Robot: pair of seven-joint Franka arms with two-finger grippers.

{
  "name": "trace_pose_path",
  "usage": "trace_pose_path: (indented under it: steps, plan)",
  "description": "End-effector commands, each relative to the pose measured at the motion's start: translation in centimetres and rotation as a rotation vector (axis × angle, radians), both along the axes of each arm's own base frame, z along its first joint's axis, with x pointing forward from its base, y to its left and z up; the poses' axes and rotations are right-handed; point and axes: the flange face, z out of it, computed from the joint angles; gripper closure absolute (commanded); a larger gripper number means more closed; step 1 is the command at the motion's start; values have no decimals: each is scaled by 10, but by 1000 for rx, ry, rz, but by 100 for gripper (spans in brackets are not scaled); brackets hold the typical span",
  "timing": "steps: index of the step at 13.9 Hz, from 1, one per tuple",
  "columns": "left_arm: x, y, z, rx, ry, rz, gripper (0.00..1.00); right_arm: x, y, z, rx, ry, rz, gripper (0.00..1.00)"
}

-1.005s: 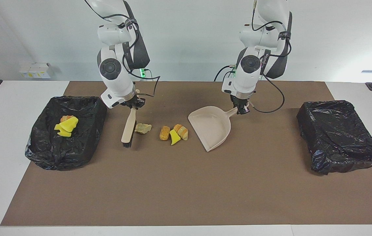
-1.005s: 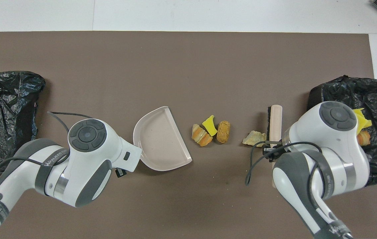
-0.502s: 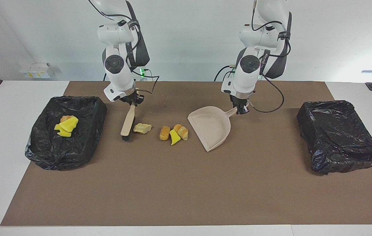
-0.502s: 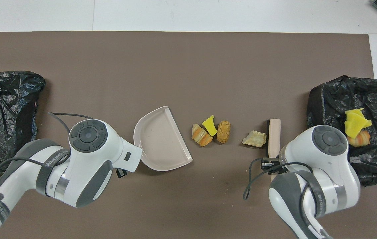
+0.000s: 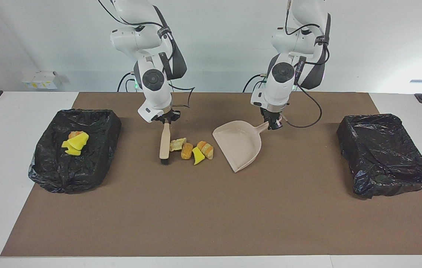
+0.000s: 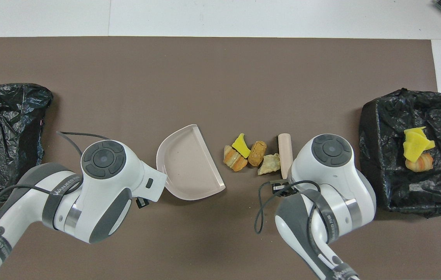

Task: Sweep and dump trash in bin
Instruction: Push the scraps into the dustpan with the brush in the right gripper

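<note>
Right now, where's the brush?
The brush is held by the right gripper on the brown mat, its side against the pale chunk at the end of the trash cluster, which lies between it and the dustpan.

A matt brown mat (image 5: 211,208) is laid over the smooth white table (image 5: 6,156). Both bins (image 5: 75,149) (image 5: 385,152) are lined with glossy, crinkled black plastic film. The dustpan (image 5: 238,143) is seen as smooth beige plastic with a dull sheen. The brush (image 5: 164,143) handle looks like pale wood, the bristles dark. The trash (image 5: 192,150) is made up of spongy yellow foam and rough, crumbly tan lumps.
</note>
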Motion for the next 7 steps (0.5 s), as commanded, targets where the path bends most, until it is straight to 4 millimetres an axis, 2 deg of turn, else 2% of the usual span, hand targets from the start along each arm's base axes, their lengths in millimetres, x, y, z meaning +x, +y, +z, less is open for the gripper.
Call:
trace_pose_path:
  steps: [1,4,6,7]
  plan:
    - [-11,2,1,-13,-15,13,100,16,43,-11,1,24,-27,100]
    - [-11,2,0,-13,-15,13,100,13,97,-2,37,9,-11,100]
    - [-11,2,1,-14,-16,13,100,-9,136,-1,71,-12,55,100]
    - [-11,2,0,-13,-15,13,100,-20,146,-2,83,-21,108,100]
